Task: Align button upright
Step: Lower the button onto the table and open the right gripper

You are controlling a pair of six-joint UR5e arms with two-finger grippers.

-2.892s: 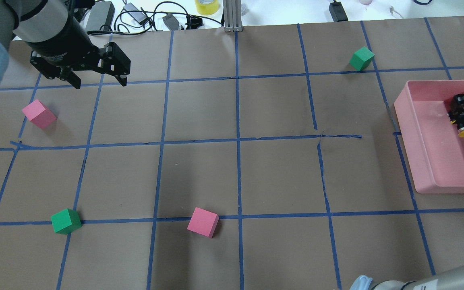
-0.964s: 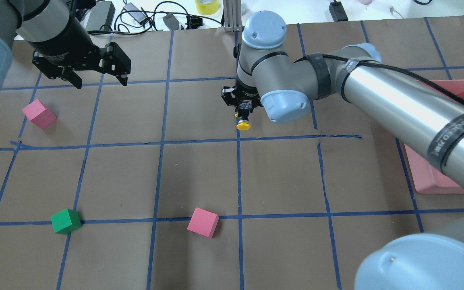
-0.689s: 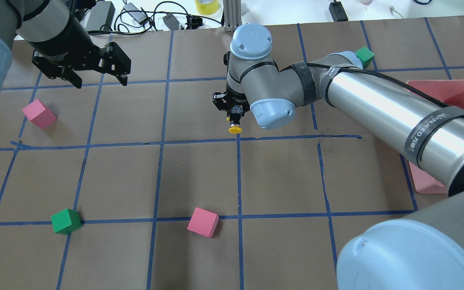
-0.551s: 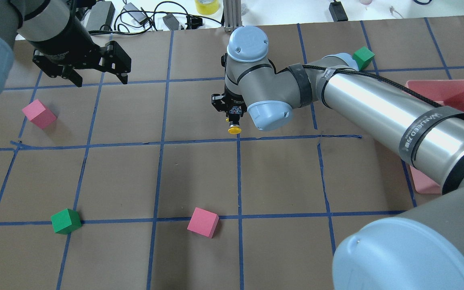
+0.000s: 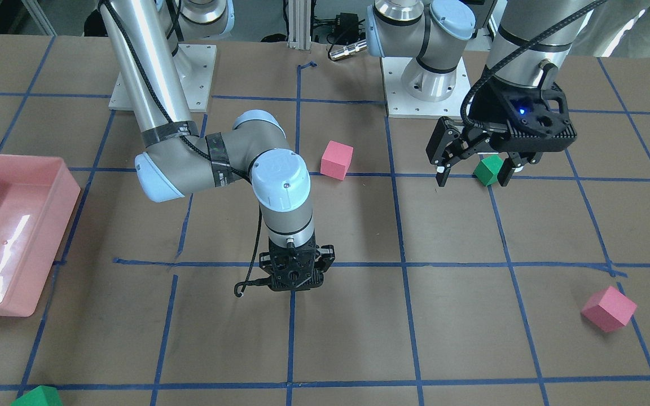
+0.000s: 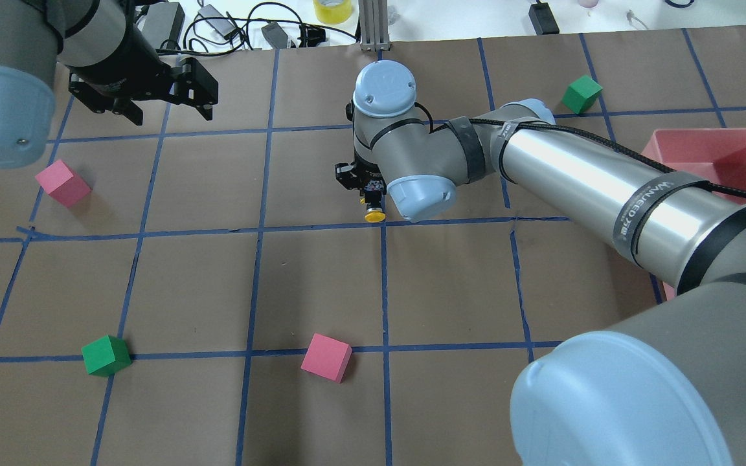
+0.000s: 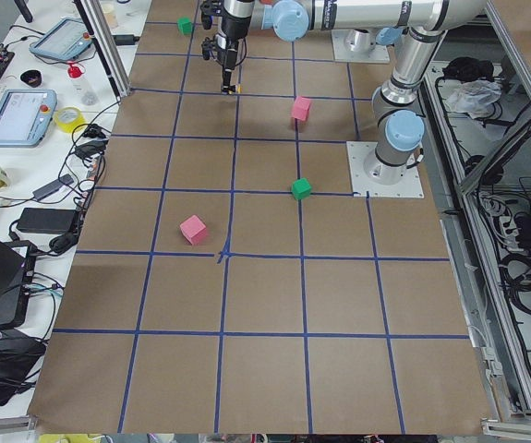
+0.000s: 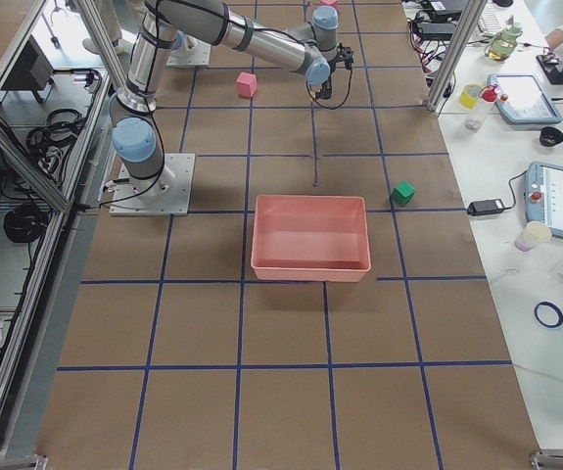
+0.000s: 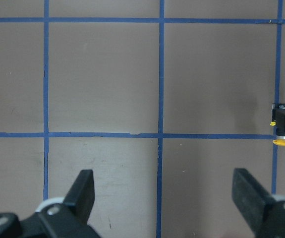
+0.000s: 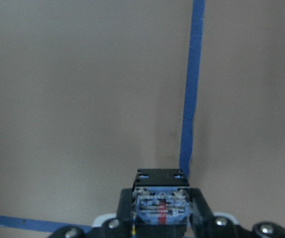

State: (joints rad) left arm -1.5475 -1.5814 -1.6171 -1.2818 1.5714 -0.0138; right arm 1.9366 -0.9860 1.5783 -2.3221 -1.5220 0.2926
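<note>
My right gripper (image 6: pixel 372 200) is shut on the button (image 6: pixel 373 213) near the middle of the table, just beside a crossing of blue tape lines. The button's yellow cap points down at the table and its black base sits up between the fingers, as the right wrist view (image 10: pixel 161 204) shows. I cannot tell whether the cap touches the paper. The button also shows at the right edge of the left wrist view (image 9: pixel 284 133). My left gripper (image 6: pixel 159 111) is open and empty, hanging above the far left of the table, on the right in the front view (image 5: pixel 474 172).
A pink tray (image 6: pixel 716 152) stands at the right, partly behind my right arm. Pink cubes (image 6: pixel 326 357) (image 6: pixel 62 183) and green cubes (image 6: pixel 106 355) (image 6: pixel 581 93) lie scattered on the brown paper. Cables and gear line the far edge.
My right arm has carried the button out of the pink tray to the table's middle, then eased slightly left and lower. My left gripper has shifted a little toward the far edge.
</note>
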